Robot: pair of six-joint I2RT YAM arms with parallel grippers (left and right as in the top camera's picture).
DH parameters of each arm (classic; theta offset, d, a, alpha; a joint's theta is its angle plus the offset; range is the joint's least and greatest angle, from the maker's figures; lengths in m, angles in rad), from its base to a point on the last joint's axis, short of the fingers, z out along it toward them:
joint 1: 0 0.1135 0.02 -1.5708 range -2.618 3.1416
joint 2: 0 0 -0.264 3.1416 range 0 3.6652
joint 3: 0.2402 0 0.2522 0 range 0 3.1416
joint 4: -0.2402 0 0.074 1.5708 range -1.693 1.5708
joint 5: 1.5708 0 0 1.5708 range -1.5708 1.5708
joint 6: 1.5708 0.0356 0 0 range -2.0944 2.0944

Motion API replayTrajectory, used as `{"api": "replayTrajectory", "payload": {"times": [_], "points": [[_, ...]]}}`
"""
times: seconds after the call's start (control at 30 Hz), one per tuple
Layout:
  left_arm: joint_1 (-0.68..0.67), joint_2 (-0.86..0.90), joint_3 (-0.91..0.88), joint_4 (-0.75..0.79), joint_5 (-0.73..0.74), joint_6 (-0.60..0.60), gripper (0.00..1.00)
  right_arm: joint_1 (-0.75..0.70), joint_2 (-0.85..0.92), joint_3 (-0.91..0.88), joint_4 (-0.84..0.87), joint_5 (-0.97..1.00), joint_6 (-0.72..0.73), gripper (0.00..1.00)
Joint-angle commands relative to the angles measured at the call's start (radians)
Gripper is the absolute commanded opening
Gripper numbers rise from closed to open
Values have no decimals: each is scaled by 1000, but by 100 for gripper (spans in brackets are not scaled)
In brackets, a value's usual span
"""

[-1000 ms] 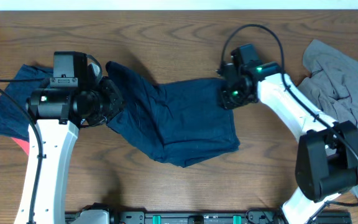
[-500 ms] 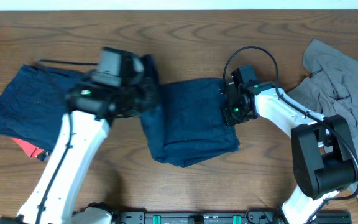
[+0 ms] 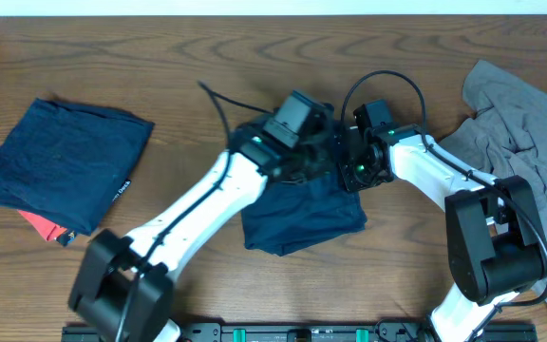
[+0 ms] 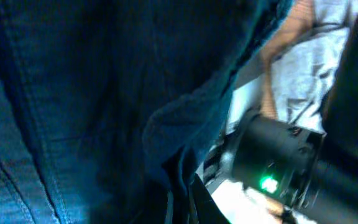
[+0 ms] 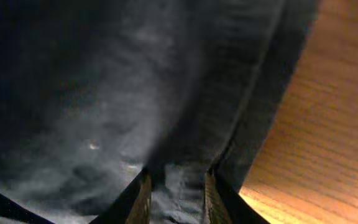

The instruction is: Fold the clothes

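Surface: a brown wooden table (image 3: pixel 254 57) with strong grain is running across the whole overhead view.
Room: a pale strip (image 3: pixel 273 6) is showing beyond the table's far edge, and a black rail (image 3: pixel 273 332) with green fittings is sitting along the near edge.
Middle cloth: the navy garment (image 3: pixel 297 214) is lying rumpled at the table's centre, with its upper part bunching under the two arms.
Left gripper: the left gripper (image 4: pixel 180 199) is reaching in from the near left and is pinching a gathered fold of the navy garment, its fingers closed on the cloth.
Right gripper: the right gripper (image 5: pixel 176 193) is part open at the garment's edge just beside the left one, with fabric filling the gap between its pads and bare wood showing to one side.
Left pile: a folded navy stack (image 3: pixel 65 161) with a small white-lettered label is resting well apart at the left, with a red item (image 3: pixel 41 225) peeking out beneath it.
Right cloth: the grey garment (image 3: pixel 530 123) is lying crumpled at the right edge, partly behind the right arm.
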Motion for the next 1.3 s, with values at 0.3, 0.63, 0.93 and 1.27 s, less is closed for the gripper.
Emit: {"api": "replayTrajectory", "payload": {"times": [0.3, 0.63, 0.93, 1.27], "points": [[196, -82, 23, 109, -62, 250, 78, -123, -122, 256, -352, 261, 151, 32], [358, 48, 23, 223, -211, 391, 77, -67, -278, 315, -394, -188, -13, 48], [361, 262, 23, 181, -211, 391, 77, 133, -253, 101, -220, -182, 133, 50], [361, 324, 23, -92, -211, 391, 77, 172, -252, -253, 99, -45, 241, 67]]}}
